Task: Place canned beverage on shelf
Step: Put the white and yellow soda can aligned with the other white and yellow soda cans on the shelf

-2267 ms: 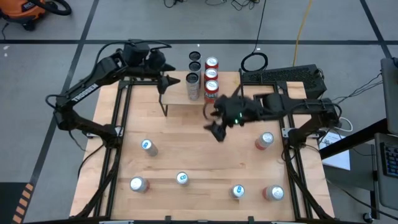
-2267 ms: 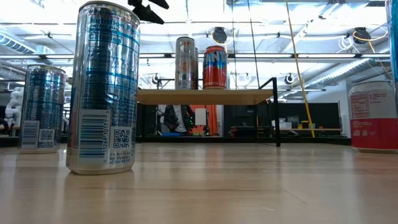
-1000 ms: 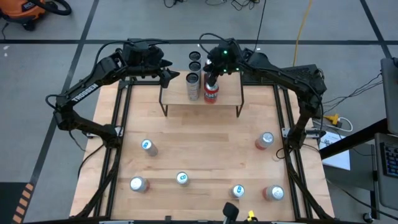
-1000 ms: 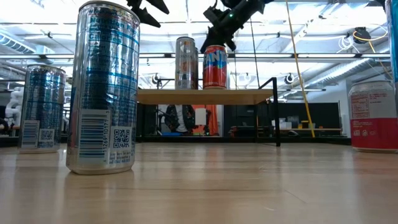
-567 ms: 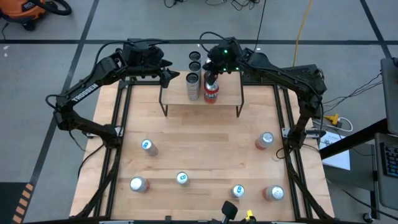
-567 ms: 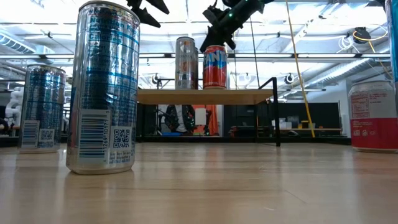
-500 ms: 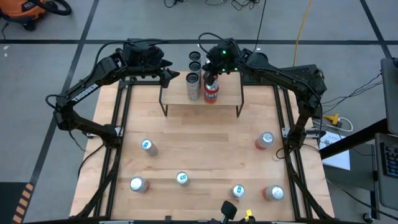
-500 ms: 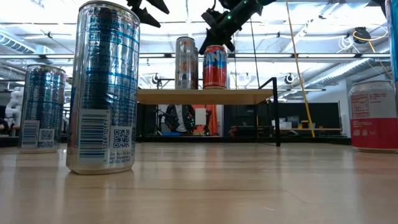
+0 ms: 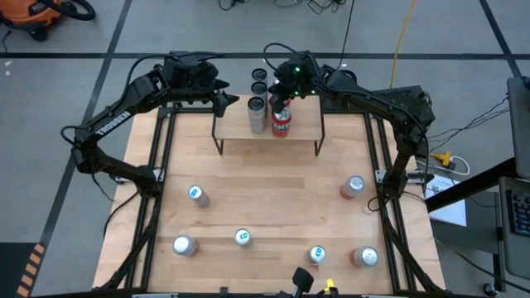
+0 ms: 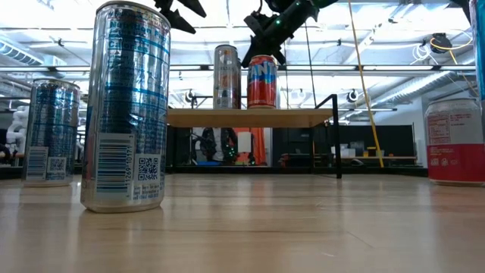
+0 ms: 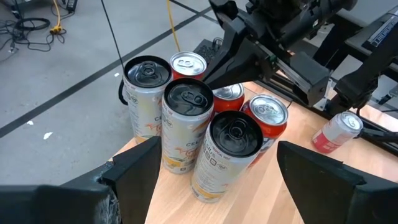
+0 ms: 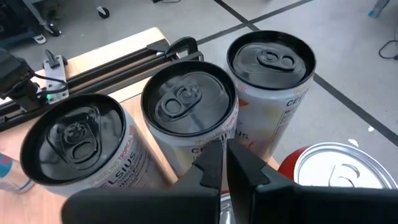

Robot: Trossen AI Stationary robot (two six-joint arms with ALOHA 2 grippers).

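Light wood everywhere here, the big table (image 9: 265, 194) and the little shelf (image 9: 267, 139) sitting at its far edge on thin black legs. Going from the left: the left gripper (image 9: 231, 104) hangs just off the shelf's left end, up above board height, with its two fingers (image 11: 134, 177) spread wide and nothing between them. From its own camera you look straight at the cluster of cans parked on the shelf, three tall pale cans with black lids (image 11: 231, 155) on its side and red cans (image 11: 268, 121) behind them. Moving right, the right gripper (image 9: 281, 101) is parked directly over that cluster, fingers (image 12: 214, 163) pinched together with no can in them, just above the tops of the tall cans (image 12: 186, 118) and beside a red can's silver lid (image 12: 339, 177). In the side-on view you can see a tall silver can (image 10: 225, 77) and a red can (image 10: 262, 82) standing upright on the board, the gripper tips hovering just over the red one. Out on the open table, well apart from the shelf, more cans stand loose: blue-topped ones (image 9: 196, 194) toward the left and middle, and red ones (image 9: 353, 186) over on the right.
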